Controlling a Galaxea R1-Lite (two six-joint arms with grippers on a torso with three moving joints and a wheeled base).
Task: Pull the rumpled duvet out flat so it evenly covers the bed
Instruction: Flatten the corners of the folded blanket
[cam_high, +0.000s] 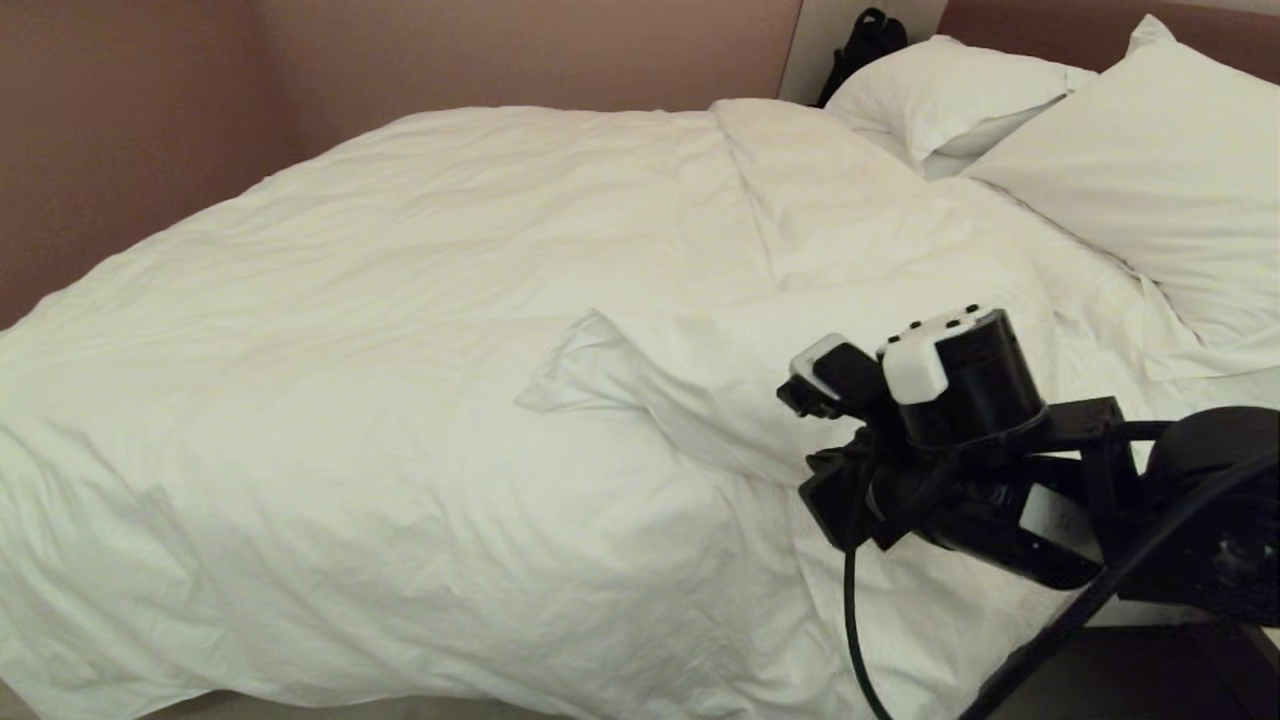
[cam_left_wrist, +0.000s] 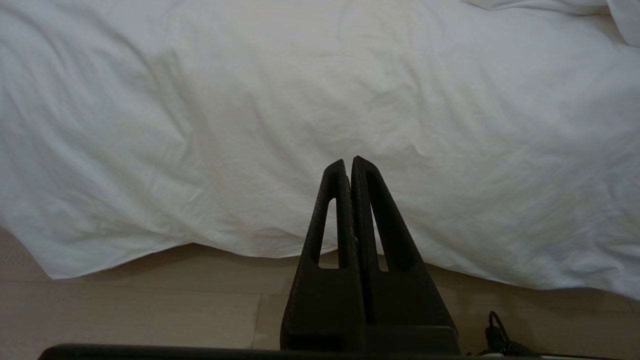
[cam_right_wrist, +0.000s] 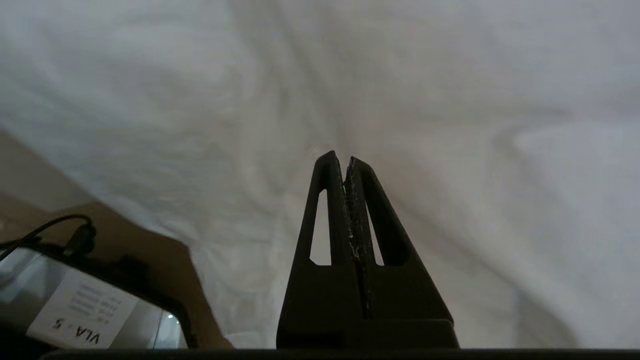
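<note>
While the duvet (cam_high: 420, 330) lay rumpled across the bed (cam_high: 1215, 385), a fold bunched near centre, the right gripper (cam_right_wrist: 341, 156) hung at four o'clock over its near edge, clenched and empty; the left gripper (cam_left_wrist: 348, 162), also clenched, pointed at the hanging hem.

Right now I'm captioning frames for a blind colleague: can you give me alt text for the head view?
A rumpled white duvet covers most of the bed, with a folded-over flap near its middle. The right gripper's black arm reaches in over the near edge, holding nothing. Two white pillows lie at the far right.
</note>
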